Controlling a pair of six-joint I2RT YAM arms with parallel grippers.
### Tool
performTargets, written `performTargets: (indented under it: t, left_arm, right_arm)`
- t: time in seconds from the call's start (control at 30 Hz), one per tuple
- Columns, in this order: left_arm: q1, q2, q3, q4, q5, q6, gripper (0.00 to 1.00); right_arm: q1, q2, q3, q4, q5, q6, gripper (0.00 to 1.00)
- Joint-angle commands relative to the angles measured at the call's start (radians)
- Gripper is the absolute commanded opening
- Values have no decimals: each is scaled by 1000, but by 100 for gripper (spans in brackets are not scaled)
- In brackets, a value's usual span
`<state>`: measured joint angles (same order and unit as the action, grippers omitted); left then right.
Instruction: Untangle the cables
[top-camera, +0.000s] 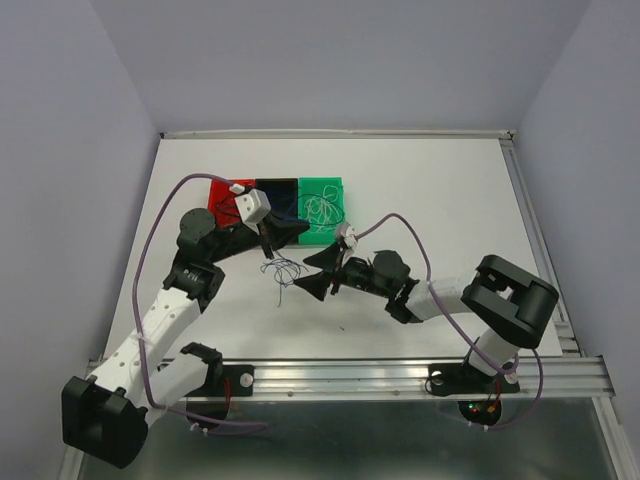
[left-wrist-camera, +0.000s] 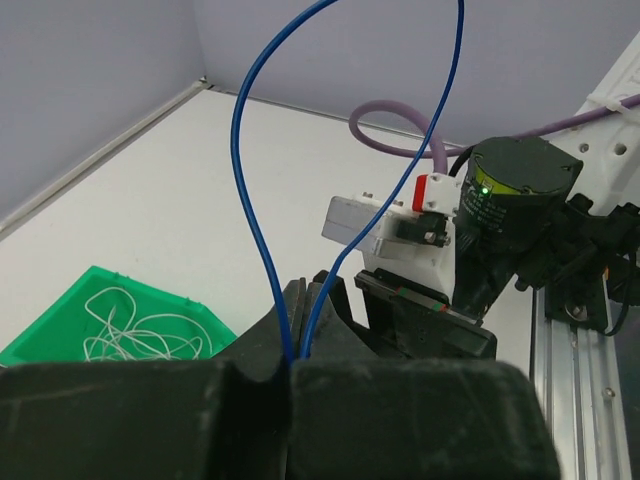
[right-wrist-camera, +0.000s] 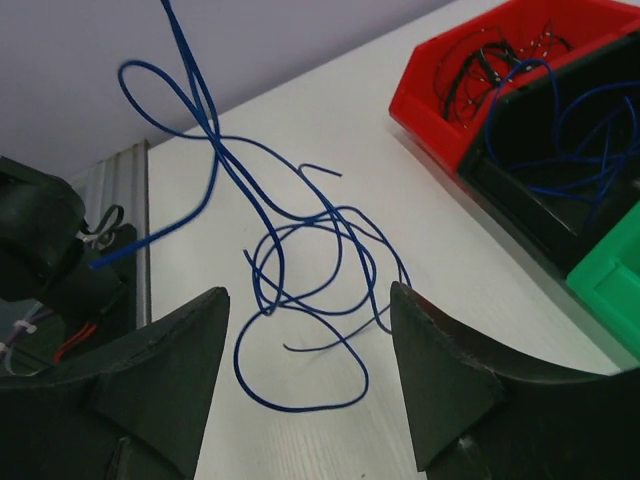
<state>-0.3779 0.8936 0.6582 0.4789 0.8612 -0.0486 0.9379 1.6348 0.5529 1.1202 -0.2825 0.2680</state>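
Top external view: blue cables hang in a loose tangle from the left gripper above the table, just near of the red bin, black bin and green bin. The left gripper hangs over the tangle's far side, and the right gripper sits just right of it. Open table lies to the right and near.

Left wrist view: the left jaws are shut on a doubled length of the blue cables, which loops upward. White cables lie in the green bin. The wire looks thin, light and springy, so it probably slips unless pinched firmly.

Right wrist view: the right jaws stand wide apart and hold nothing, with the tangle hanging in the air between and beyond them. A free end or outer loop seems the best hold. Pulling away from the bin rims should avoid snags.
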Motion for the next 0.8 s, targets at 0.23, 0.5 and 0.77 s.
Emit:
performTargets:
  t: [0.23, 0.5, 0.77]
  left_arm:
    - [14, -4, 3, 59, 65, -30, 0]
    - [140, -103, 0, 36, -83, -20, 0]
    - [192, -130, -8, 13, -683, -4, 0]
  right_arm:
    - [9, 36, 25, 285, -37, 36, 27]
    - [7, -193, -166, 291, 181, 27, 0]
    - [9, -472, -386, 277, 512, 62, 1]
